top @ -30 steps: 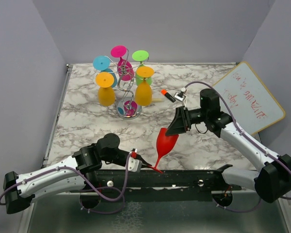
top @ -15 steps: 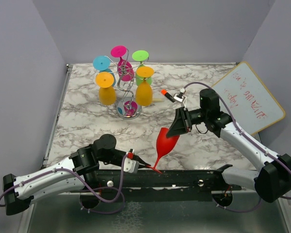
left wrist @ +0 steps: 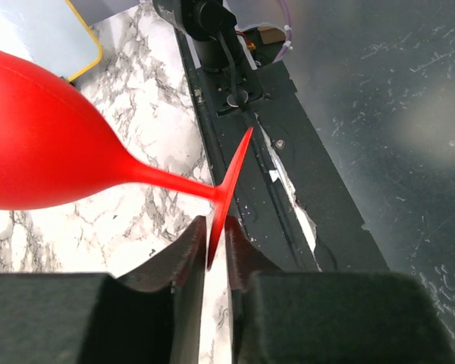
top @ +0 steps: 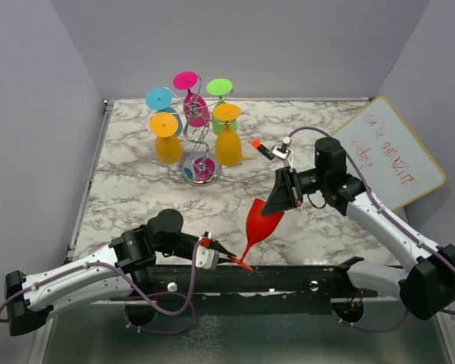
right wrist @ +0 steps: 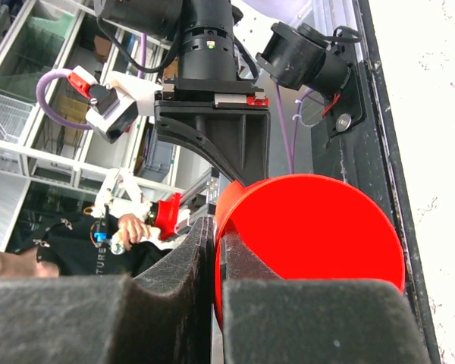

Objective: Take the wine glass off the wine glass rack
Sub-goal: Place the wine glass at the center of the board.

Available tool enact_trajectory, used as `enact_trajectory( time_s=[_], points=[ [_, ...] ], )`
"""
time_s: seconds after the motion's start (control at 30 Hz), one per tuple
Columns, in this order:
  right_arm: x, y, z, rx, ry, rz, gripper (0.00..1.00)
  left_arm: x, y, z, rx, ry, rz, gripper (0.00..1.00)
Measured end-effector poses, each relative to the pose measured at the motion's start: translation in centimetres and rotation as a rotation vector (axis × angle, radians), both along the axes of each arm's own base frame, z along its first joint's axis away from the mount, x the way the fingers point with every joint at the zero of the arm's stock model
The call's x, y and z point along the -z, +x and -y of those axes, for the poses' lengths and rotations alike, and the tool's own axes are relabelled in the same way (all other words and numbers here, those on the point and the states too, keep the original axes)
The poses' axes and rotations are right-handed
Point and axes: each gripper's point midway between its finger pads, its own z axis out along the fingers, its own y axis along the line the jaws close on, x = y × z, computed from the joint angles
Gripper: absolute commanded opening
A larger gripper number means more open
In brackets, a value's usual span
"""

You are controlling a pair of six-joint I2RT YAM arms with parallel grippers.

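Red wine glass (top: 261, 223) hangs tilted between your two claws. It is off the wine glass rack (top: 198, 155) and near the 6 o'clock edge of the marble worktop (top: 129, 193). Your left claw (left wrist: 214, 236) is starting to open around the thin foot disc edge-on at the glass's 7 o'clock end, by the black rail (top: 303, 277). Whether the foot touches that rail, you cannot tell. Your right claw (right wrist: 215, 241) is pressed onto the bowl's rim at the 1 o'clock end. The rack stands at about 11 o'clock from the glass, well apart, with other coloured glasses (top: 167, 144) hung upside down on its arms. A whiteboard (top: 394, 155) leans at 3 o'clock.
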Motion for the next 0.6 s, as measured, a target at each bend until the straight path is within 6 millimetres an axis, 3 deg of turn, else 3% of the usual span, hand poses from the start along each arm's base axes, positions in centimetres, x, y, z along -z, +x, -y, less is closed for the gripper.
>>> enact_trajectory(
  time_s=[0.4,0.5,0.6],
  points=[
    [0.6,1.0,-0.4,0.057,-0.014,0.044,0.00,-0.6,0.4,-0.2,-0.038,-0.017,-0.007,0.66],
    [1.3,2.4,-0.7,0.128,-0.064,0.064,0.00,-0.7,0.5,-0.3,-0.058,-0.019,-0.016,0.76],
    [2.1,5.0,-0.9,0.237,-0.172,0.107,0.00,-0.6,1.0,-0.3,-0.097,-0.011,-0.043,0.82]
  ],
)
